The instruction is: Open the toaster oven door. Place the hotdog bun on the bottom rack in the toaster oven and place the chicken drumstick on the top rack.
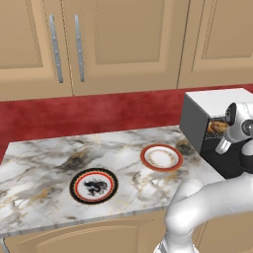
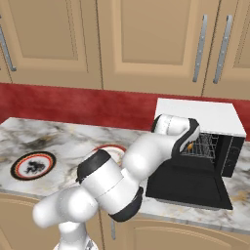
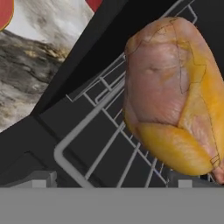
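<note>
The toaster oven (image 1: 217,101) (image 2: 200,114) stands at the counter's right end, and its door (image 2: 188,185) (image 1: 227,163) lies folded down flat in front. The chicken drumstick (image 3: 170,92) (image 1: 217,127) rests on a wire grid, the top rack (image 3: 109,144) (image 2: 202,146). Past that rack's rim a second grid shows, the bottom rack (image 3: 103,81). My gripper (image 3: 111,181) (image 1: 221,137) hovers at the oven mouth, open, its fingertips (image 3: 41,178) spread wide and not pressing the drumstick. The hotdog bun is hidden.
Two plates sit on the marble counter (image 1: 44,163): a red-rimmed one (image 1: 161,157) (image 2: 114,149) near the oven and a black-and-red one (image 1: 93,186) (image 2: 32,165) further left. Wall cabinets (image 1: 99,44) hang above a red backsplash (image 1: 99,116).
</note>
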